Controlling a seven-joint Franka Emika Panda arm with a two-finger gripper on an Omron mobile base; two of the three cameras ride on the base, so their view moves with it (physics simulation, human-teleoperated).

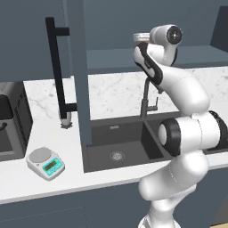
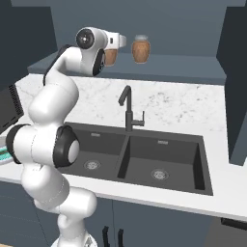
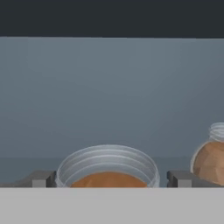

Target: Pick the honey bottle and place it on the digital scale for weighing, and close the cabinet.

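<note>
The honey bottle, an amber jar with a pale ribbed lid, stands on the cabinet's inner shelf between my fingertips. My gripper is open around it, one finger on each side, with a small gap on the right. In the right base view the hand partly covers this jar, and the look-alike jar stands just right of it. The cabinet door with its black bar handle stands open. The white digital scale sits on the counter at lower left.
A dark double sink with a black faucet lies under the arm. A large black appliance stands left of the scale. A small soap dispenser sits by the open door. Another open door hangs at right.
</note>
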